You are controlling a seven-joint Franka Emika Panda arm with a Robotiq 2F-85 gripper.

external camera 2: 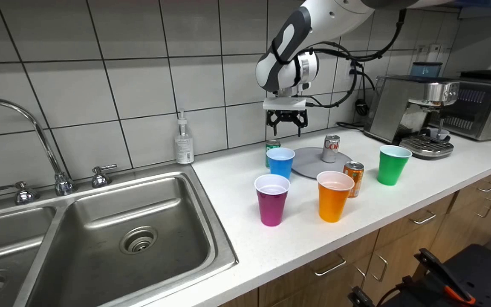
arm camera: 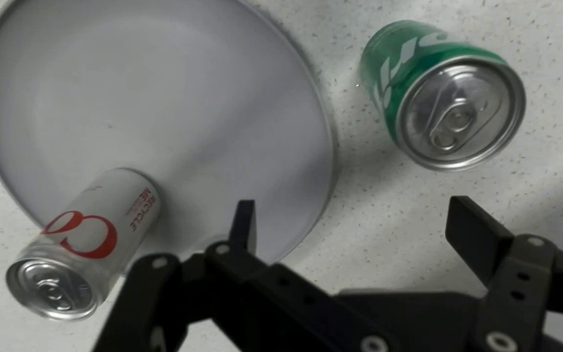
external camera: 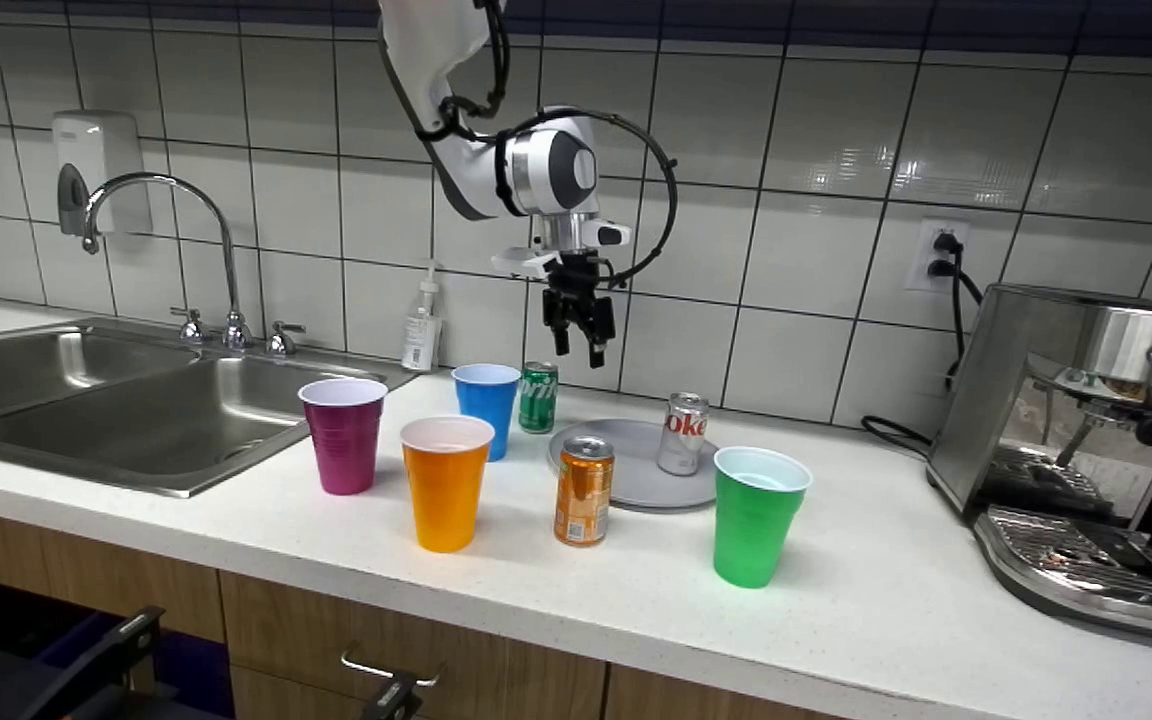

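The tool (arm camera: 352, 215) is spread wide, nothing between its fingers, hanging well above the white speckled tabletop (external camera: 886, 560). Nearest thing: green cylindrical metal can with white lettering (arm camera: 443, 98), upright on the tabletop, at 1 o'clock from the finger gap in the wrist view and outside it. Main risk is offset: straight down from here the jaws would miss that can; correct only part way and a fingertip could land on its lid and tip it. Second: in the wrist view the 9 o'clock finger shows against the flat round grey plate (arm camera: 115, 98) (material unclear), so going low could press the rim, skid the plate and topple the silver cylindrical metal can with red lettering (arm camera: 91, 234) standing on it toward 7 o'clock. Third: blue tapered plastic cup (external camera: 486, 412) sits just beside the green can, at its 8 o'clock in an exterior view, outside the wrist view; wide jaws could clip it, and it looks light enough to go over. Glossy pale tiled wall (external camera: 811, 250) stands behind at 12 o'clock there, so overshooting that way risks rubbing the tool on it.
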